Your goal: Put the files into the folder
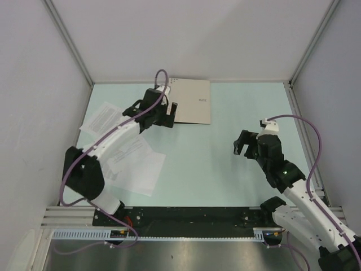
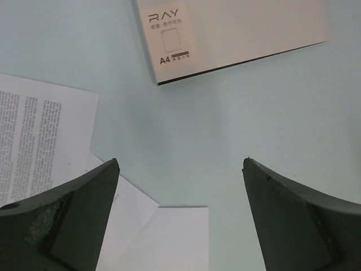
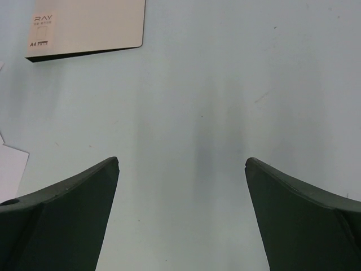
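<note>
1. The files (image 1: 138, 166) lie loose and overlapping on the left of the desk (image 1: 214, 169), partly hidden by the left arm. They look thin, light and floppy, likely to slide or buckle, so a free corner or edge is probably the best place to nip them.
2. The folder (image 1: 190, 101) lies closed and flat at the far middle. It looks stiffer, and its cover edge seems the place to lift.
3. The left pincer (image 2: 180, 169) is spread, empty, near the folder's corner. The right pincer (image 3: 181, 169) is spread over bare desk, well apart.
4. The desk is smooth and pale green, with white panels on three sides.
</note>
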`<action>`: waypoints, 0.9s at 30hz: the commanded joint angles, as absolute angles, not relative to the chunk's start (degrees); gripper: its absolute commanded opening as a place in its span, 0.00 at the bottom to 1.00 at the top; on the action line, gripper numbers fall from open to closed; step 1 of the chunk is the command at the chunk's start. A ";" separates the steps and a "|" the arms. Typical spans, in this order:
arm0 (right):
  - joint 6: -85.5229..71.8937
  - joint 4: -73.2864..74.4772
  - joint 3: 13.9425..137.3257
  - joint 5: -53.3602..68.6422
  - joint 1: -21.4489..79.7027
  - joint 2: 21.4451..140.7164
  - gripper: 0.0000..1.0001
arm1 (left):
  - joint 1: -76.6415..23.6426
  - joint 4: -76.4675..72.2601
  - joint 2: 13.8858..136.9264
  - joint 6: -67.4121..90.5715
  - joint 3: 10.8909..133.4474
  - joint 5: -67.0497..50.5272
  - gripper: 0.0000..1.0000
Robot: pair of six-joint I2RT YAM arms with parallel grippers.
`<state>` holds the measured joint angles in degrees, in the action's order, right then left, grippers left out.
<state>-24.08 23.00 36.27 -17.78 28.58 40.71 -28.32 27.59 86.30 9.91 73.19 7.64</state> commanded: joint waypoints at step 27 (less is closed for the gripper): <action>-19.07 21.71 36.39 -1.32 20.30 31.20 1.00 | -38.50 -6.76 125.32 -47.81 79.18 37.51 0.55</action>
